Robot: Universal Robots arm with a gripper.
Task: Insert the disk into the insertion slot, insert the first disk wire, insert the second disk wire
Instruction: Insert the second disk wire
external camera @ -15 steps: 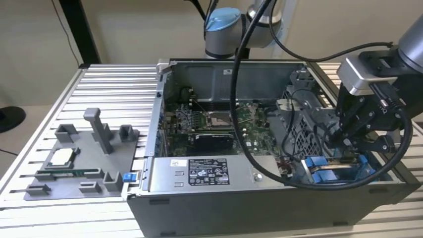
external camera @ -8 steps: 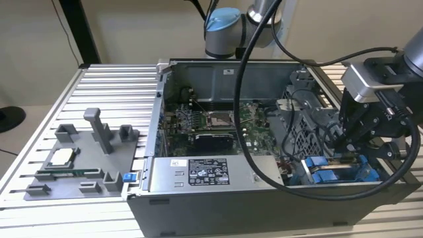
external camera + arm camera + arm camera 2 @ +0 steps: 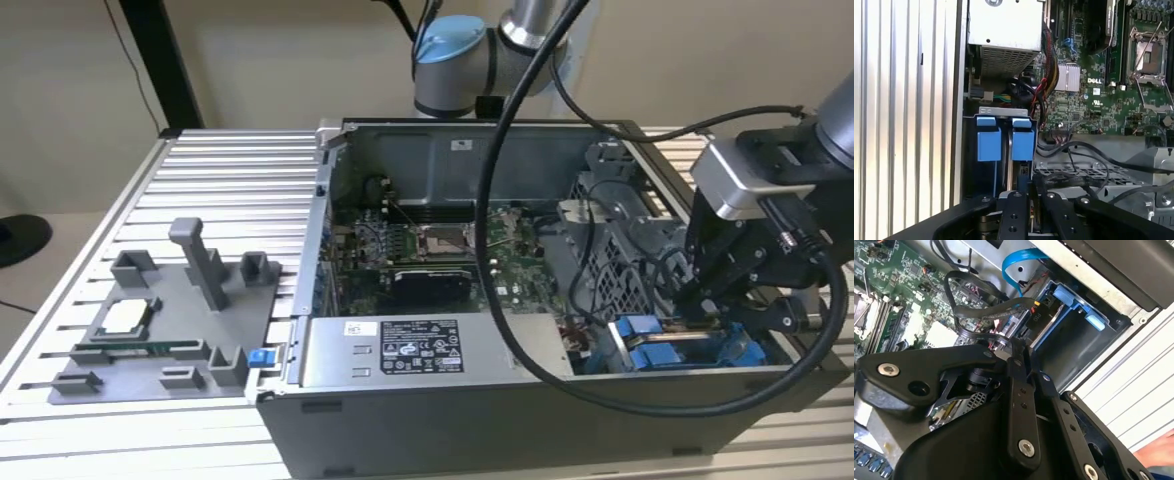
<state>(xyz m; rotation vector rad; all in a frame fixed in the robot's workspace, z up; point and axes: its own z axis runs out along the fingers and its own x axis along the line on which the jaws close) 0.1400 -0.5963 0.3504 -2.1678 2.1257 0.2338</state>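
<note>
disk (image 3: 1046, 319): lies inside the insertion slot (image 3: 1076, 347) at the corner of the open computer case (image 3: 400, 420); its dark face carries small light print, too oblique to read; most of it is covered by its blue carrier and by cables
blue carrier (image 3: 989, 137): two bright blue tabs stand side by side at the mouth of the bay in the first wrist view; the drive between them is in shadow
gripper (image 3: 1016, 347): hangs over the bay, its black fingers (image 3: 1014, 215) drawn close together; whether they pinch anything between their tips I cannot tell, the spot being dark and crowded
black cable (image 3: 989, 310): loops just beside the gripper's tip and runs towards the disk's end; its plug is hard to make out
blue cable (image 3: 1014, 265): a flat ribbon arching above the bay; its far end is cut off
power supply box (image 3: 420, 350): grey metal, beside the bay; it has a white sticker with marks and lines of print, too small to make out
motherboard (image 3: 1094, 95): green, with a white logo and small lettering; partly hidden by black wires
grey fixture tray (image 3: 160, 330): on the slatted table (image 3: 214, 170), well apart, towards the exterior view's left
</note>
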